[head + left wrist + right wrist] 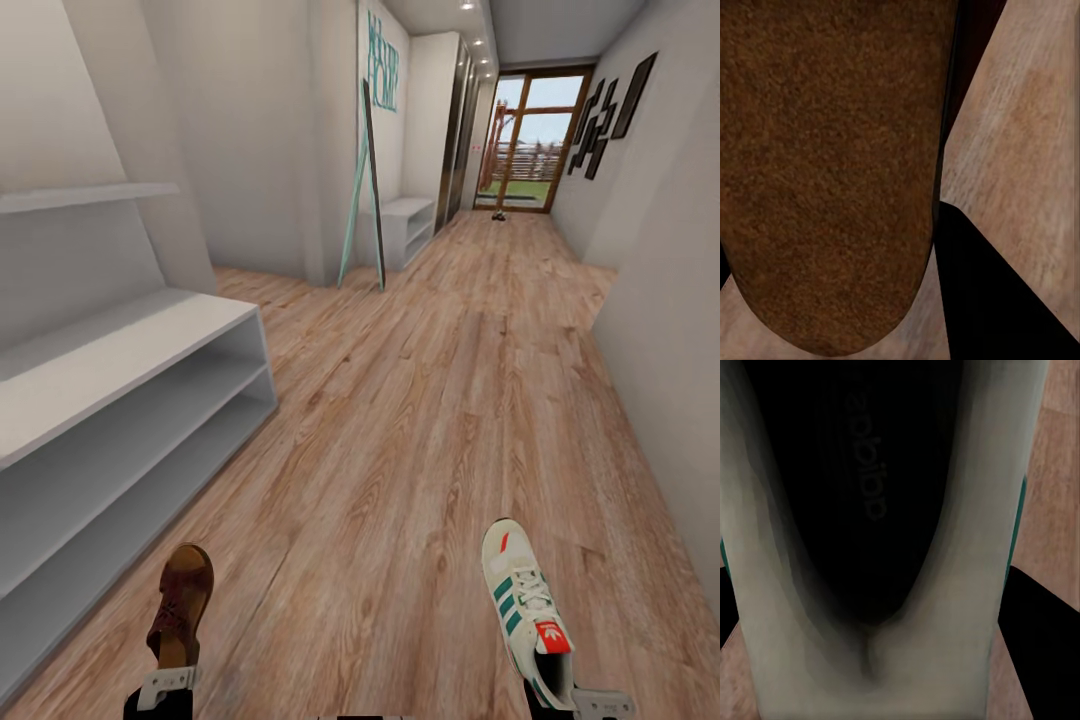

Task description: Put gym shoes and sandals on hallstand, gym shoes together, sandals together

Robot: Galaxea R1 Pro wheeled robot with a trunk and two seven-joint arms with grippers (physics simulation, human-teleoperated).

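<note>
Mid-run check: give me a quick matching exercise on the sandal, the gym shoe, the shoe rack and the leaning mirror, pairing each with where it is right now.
Things:
1. sandal
2. gym shoe
3. shoe rack
4. leaning mirror

Places:
A. propped against the wall farther down the corridor
B. held at the right tool
C. along the wall at the robot's left, shelves bare
D. held at the left tool

Pairs: 1-D, 2-B, 3-C, 4-A
</note>
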